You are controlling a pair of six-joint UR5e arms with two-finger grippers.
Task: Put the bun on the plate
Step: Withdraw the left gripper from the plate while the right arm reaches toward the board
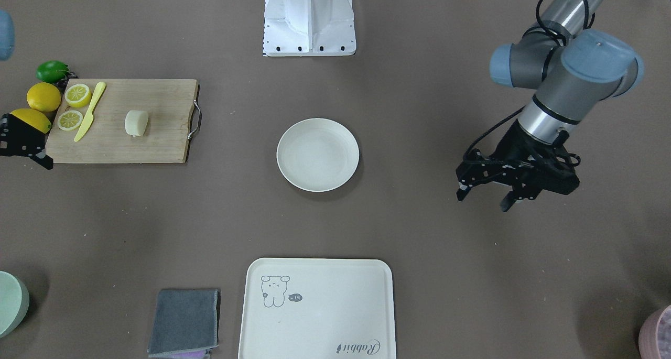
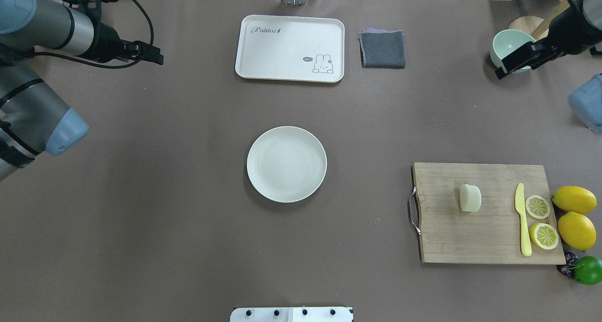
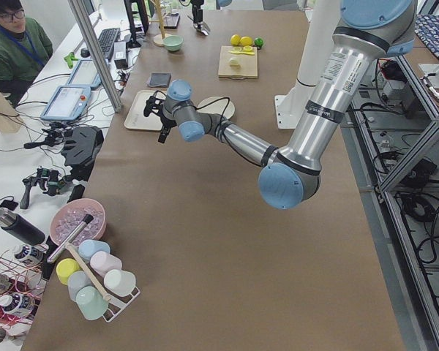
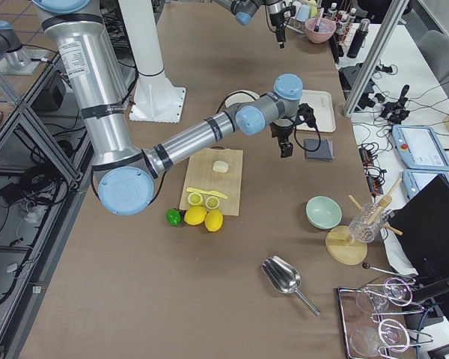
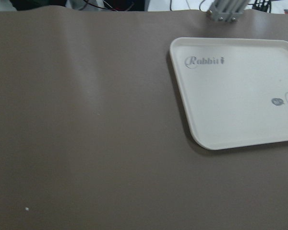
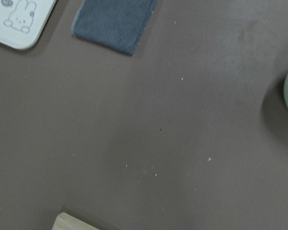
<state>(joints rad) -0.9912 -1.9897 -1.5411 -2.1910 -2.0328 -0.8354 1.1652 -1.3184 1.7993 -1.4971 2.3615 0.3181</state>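
The bun (image 2: 470,198), a small pale cream lump, lies on a wooden cutting board (image 2: 451,237) on my right side, also seen in the front view as the bun (image 1: 136,123). The plate (image 2: 286,164), round and off-white with nothing on it, sits at the table's centre. My left gripper (image 1: 485,199) hangs open above bare table, far to the plate's left, holding nothing. My right gripper (image 2: 499,73) hovers beside the pale green bowl (image 2: 510,47), well beyond the board; its fingers look apart and hold nothing. Neither wrist view shows the bun or the plate.
On the board lie a yellow knife (image 2: 522,218) and two lemon slices (image 2: 537,207); two lemons (image 2: 574,200) and a lime (image 2: 589,269) sit beside it. A cream tray (image 2: 290,48) and a grey cloth (image 2: 383,49) lie at the far edge.
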